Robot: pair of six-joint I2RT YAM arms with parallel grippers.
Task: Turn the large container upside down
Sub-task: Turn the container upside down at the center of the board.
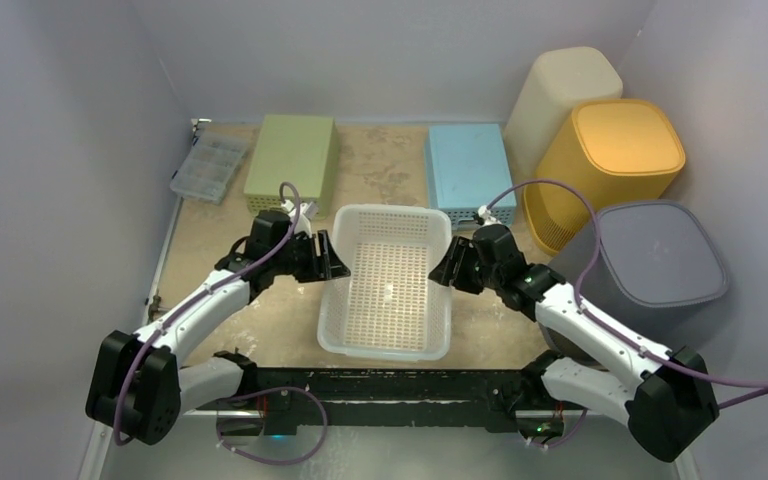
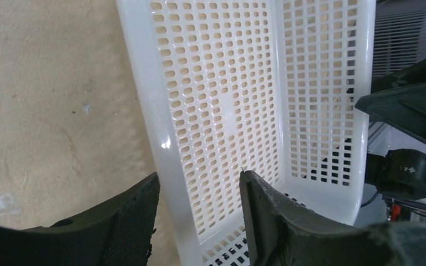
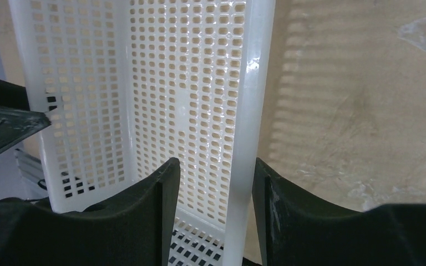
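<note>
Mid-bench, between both arms: white perforated basket, the task's large container, sitting upright with its open side up and its base flat on the bench. Not flipped yet.

Left gripper is at the basket's left long wall, near the middle of its length. Wrist view: 1 of the fingers is outside the rim and the other is inside against the mesh, so the wall runs between them. Cannot tell if they are actually clamped or just straddling.

Right gripper mirrors that on the right long wall. Outer finger sits beside the rim, inner finger is over the mesh side. Same call: wall is between the fingers, real grip or not I can't tell.

Basket is empty, tan bench surface showing through the holes.

Around it: green bin and blue bin behind the basket, clear compartment box far left, cream bin, yellow bin and grey bin stacked along the right side. None touch the basket.
</note>
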